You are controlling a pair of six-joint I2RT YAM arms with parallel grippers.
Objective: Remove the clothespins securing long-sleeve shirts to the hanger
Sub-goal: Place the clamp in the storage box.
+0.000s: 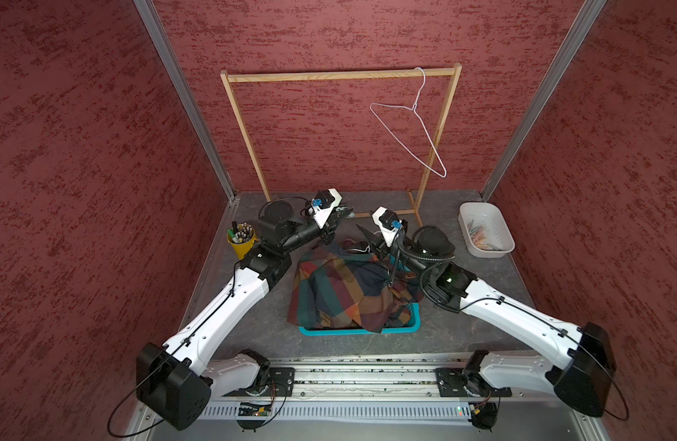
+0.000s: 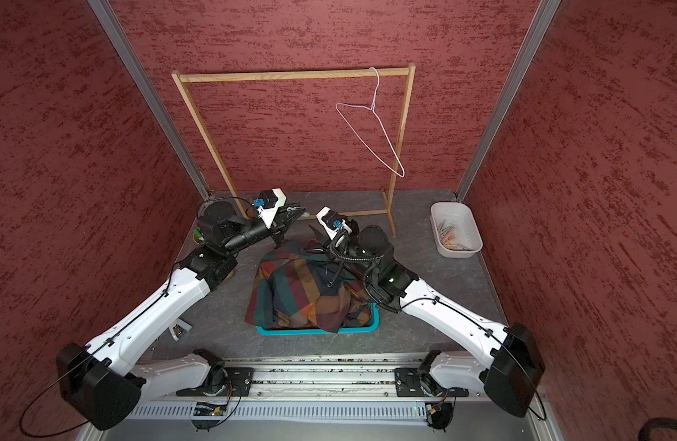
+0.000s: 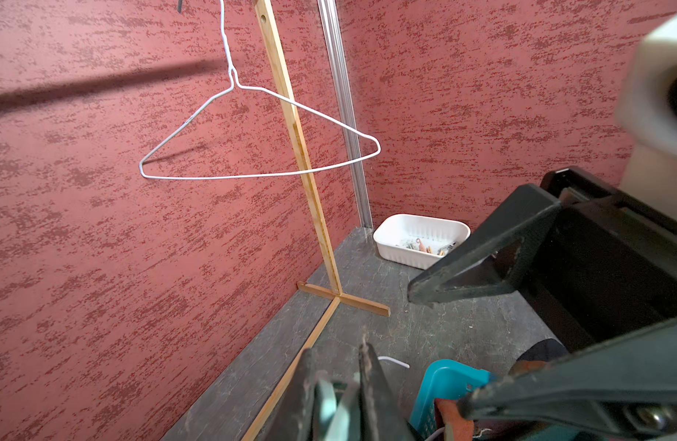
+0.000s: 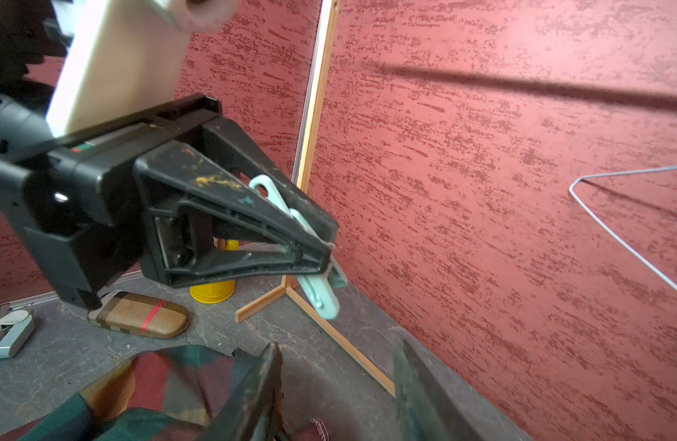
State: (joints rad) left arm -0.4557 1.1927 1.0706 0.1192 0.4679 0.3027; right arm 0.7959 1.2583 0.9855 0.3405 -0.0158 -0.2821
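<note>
While the left gripper (image 4: pixel 325 250) hangs above the back of the tabletop (image 1: pixel 253 324), its jaws are pinched on a mint clothespin (image 4: pixel 321 301), which sticks out past the tips on both sides. Close beside it, the right gripper (image 4: pixel 339 346) faces the back wall. Its jaws stand apart with nothing between them, just over the far edge of the plaid shirts (image 1: pixel 348 290). Those shirts lie in a crumpled heap spilling over a teal basket (image 1: pixel 367 331) in the middle of the tabletop. Behind them a white wire hanger (image 1: pixel 417 130) hangs bare and tilted from the wooden rack (image 1: pixel 329 76). More clothespins (image 1: pixel 482 236), mostly pale pink, lie in a white bin (image 1: pixel 482 215) at the right rear corner.
</note>
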